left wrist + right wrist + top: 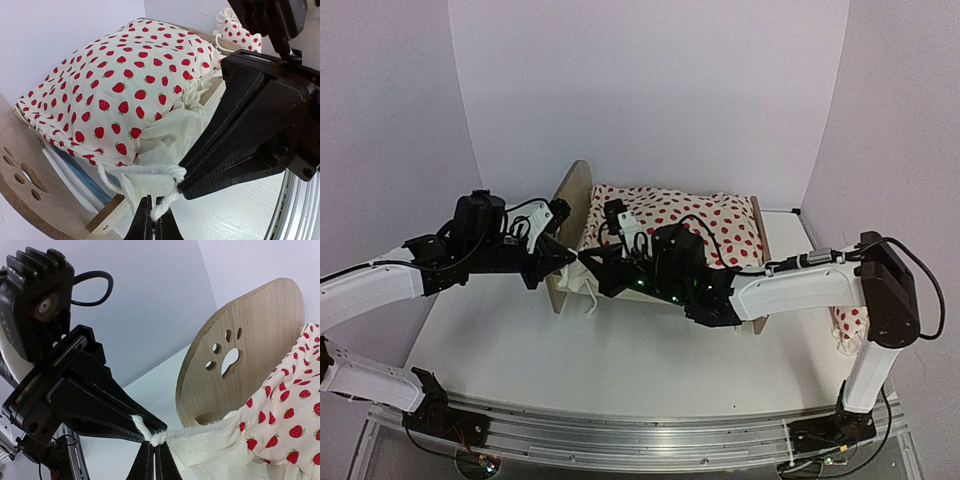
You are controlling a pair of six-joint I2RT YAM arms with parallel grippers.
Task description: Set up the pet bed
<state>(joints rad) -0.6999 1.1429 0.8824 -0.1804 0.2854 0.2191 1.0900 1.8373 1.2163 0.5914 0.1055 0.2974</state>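
– Left gripper (pixel 151 210), condition?
– Jaws pinched narrow on the white cord (pixel 192 431) at the duvet's (pixel 125 75) corner. The cord's end sits between its fingers.
– Right gripper (pixel 154 452)?
– Likewise closed, jaws together on the same cord. Its tip meets the left gripper's tip, and the two touch or all but touch there.
– Location of the bed (pixel 570 232)?
– Directly beyond the joined tips, standing on the table (pixel 570 350). The headboard (pixel 250 340), upright with a paw-print cutout, is just beside the tips on the left gripper's side. The frame runs away from the grippers toward the right arm's side.
– Bedding?
– Duvet, cream with red strawberries, lies heaped over the bed. Its gathered corner is drawn out to the grippers by the taut cord. A blue-striped mattress (pixel 75 172) edge shows beneath it, near the headboard.
– Anything else?
– A dotted pillow (pixel 847 325) lies well apart from both grippers, beside the right arm's upright link, partly hidden.
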